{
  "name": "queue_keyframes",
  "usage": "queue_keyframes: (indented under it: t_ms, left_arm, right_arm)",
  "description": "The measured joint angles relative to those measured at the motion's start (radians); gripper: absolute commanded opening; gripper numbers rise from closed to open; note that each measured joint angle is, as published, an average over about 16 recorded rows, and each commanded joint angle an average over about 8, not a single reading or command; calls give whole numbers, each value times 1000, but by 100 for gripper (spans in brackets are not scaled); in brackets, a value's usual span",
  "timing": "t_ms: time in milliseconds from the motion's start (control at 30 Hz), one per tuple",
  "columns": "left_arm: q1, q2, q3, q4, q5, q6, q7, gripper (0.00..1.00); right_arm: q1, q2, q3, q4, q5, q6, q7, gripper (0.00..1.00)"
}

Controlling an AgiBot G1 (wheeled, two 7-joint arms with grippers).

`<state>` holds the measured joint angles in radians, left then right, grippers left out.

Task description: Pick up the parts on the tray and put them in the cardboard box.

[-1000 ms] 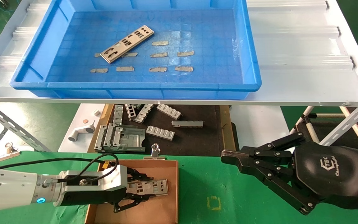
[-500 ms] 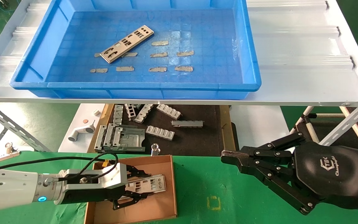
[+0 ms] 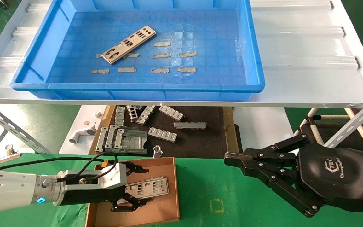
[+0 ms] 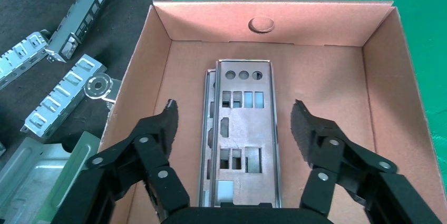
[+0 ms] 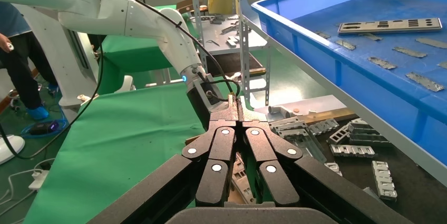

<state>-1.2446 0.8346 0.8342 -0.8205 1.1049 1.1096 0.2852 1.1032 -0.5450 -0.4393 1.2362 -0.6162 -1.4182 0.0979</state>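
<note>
A silver plate (image 3: 128,44) lies slantwise in the blue tray (image 3: 137,86) on the raised shelf; the right wrist view shows that plate (image 5: 390,25) and the tray (image 5: 327,50) too. The cardboard box (image 3: 156,212) sits on the green table at the lower left. Two plates (image 4: 242,129) lie stacked flat on its floor, the lower one slightly offset. My left gripper (image 3: 143,186) hovers open over them, its fingers (image 4: 169,116) standing clear on either side. My right gripper (image 3: 228,157) is shut and empty, parked over the green table to the right of the box.
Beige tape scraps (image 3: 159,70) dot the tray floor. Below the shelf, a black mat (image 3: 200,142) carries grey ribbed brackets (image 3: 162,134). A binder clip (image 3: 158,150) sits at the box's far wall, and a white plastic piece (image 3: 82,132) lies to the left.
My left gripper has opened and let go of the plate, which now lies flat in the box. The box slid slightly left. The right arm has not moved.
</note>
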Motion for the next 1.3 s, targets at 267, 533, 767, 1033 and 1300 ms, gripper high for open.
queue_keyframes:
  t_ms: [267,533,767,1033,1300]
  left_arm:
    - [3,-32,-28,-31,-69,53,-25,100]
    - [16,-66,-75,-79,-143,116,-70,100]
    - [32,-84,-128,-121,-176,148,-115,100]
    - [54,-106,-194,-175,-207,185,-171,100]
    - [75,-128,-262,-229,-238,222,-227,100]
  right_arm:
    - [0,0,0,0,0,0,0,12]
    - [0,0,0,0,0,0,0,100]
    - [0,0,0,0,0,0,0,100]
    - [0,0,0,0,0,0,0,100]
    - [0,0,0,0,0,0,0,100]
